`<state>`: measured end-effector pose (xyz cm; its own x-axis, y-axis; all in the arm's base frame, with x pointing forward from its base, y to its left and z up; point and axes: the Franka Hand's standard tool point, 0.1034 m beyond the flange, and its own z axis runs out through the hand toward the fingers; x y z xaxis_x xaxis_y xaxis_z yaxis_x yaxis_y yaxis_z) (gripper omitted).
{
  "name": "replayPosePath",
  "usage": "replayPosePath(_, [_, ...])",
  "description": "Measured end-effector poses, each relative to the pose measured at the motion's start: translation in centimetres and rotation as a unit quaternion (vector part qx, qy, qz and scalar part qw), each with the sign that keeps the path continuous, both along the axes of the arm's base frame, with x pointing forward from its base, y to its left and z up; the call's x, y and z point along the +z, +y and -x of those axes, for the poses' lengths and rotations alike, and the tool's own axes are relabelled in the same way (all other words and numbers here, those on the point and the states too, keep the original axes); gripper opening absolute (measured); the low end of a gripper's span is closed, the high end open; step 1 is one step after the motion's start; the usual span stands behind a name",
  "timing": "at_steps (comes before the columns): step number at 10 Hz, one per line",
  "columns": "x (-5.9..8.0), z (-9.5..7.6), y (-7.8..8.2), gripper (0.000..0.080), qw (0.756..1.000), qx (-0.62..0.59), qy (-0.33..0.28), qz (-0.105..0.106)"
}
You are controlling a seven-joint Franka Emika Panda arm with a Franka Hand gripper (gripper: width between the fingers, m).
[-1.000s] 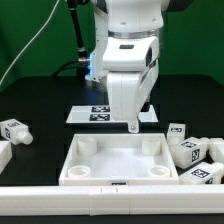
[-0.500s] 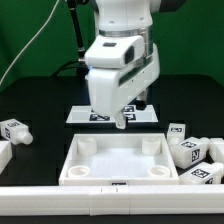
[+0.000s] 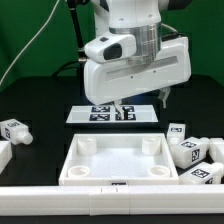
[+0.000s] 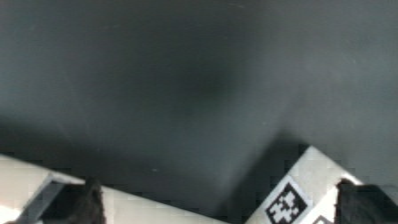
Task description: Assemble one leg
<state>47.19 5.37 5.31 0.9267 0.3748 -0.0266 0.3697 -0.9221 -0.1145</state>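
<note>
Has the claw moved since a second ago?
Yes. The claw has shifted and turned, leaving the back rim of the white tray panel for above the marker board.

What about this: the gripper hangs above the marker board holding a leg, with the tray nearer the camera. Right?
Not quite. The gripper holds no leg: the wrist view shows its fingers apart with nothing held between them. In the exterior view the legs lie on the table, such as one leg at the left. It does hang above the marker board, with the tray nearer the camera.
</note>
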Motion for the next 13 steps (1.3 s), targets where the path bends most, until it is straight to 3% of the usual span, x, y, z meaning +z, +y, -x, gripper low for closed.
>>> replayPosePath(3, [0.2,-0.1,1.0,0.0649,0.991,-0.129,0.020,0.005])
replayPosePath(6, [0.8,-2.5,6.7,0.0649,0.942,-0.332,0.043,0.016])
replayPosePath(8, [-0.6,-2.9,8.8,0.0649,0.916,-0.400,0.046,0.011])
replayPosePath(11, [-2.4,-1.2,7.4,0.0649,0.920,-0.388,0.046,0.016])
replayPosePath(13, [-2.4,-1.4,6.7,0.0649,0.929,-0.368,0.042,0.015])
